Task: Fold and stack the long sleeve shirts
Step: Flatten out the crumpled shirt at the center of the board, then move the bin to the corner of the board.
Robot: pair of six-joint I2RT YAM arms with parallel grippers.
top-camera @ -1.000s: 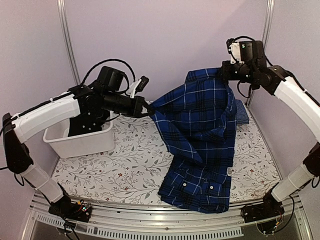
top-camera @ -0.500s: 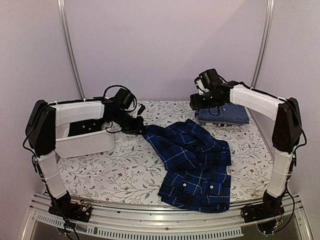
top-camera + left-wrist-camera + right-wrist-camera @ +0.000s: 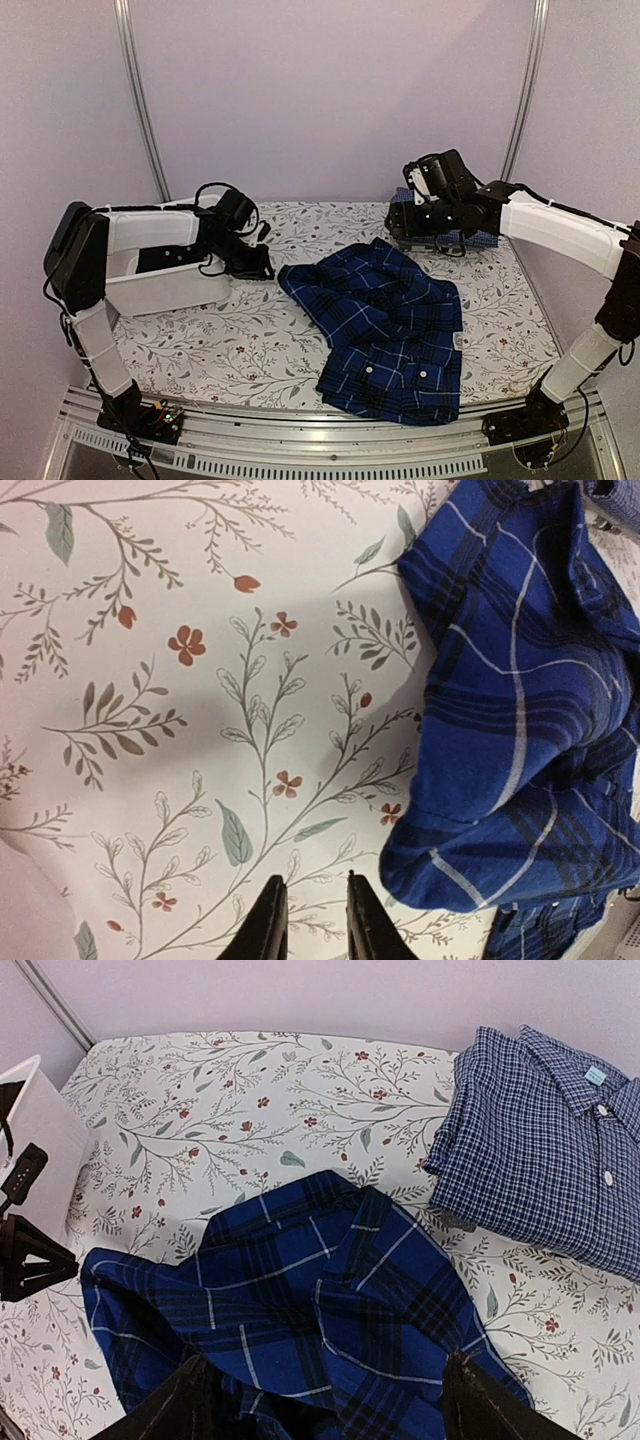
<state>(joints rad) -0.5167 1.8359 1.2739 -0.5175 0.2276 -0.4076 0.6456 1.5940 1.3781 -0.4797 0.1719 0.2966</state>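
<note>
The navy and royal-blue plaid shirt (image 3: 385, 320) lies loosely crumpled on the flowered table, from the middle to the front edge, and nothing holds it. In the left wrist view its left edge (image 3: 520, 700) lies just right of my left gripper (image 3: 313, 885), whose jaws stand slightly apart over bare tablecloth with nothing between them. That gripper (image 3: 268, 272) sits low at the shirt's left corner. My right gripper (image 3: 325, 1360) hangs wide open above the plaid shirt's (image 3: 300, 1280) far part. The lighter fine-checked shirt (image 3: 540, 1140) lies folded at the back right, partly hidden by the right arm (image 3: 478, 239).
A white plastic bin (image 3: 160, 285) stands at the left of the table, behind the left arm, and its corner (image 3: 30, 1110) also shows in the right wrist view. Metal frame posts rise at both back corners. The table's front rail runs just below the plaid shirt.
Both grippers have let go of the plaid shirt, which dropped from being held up onto the table. Both arms came down; the left drew back a little to the left.
</note>
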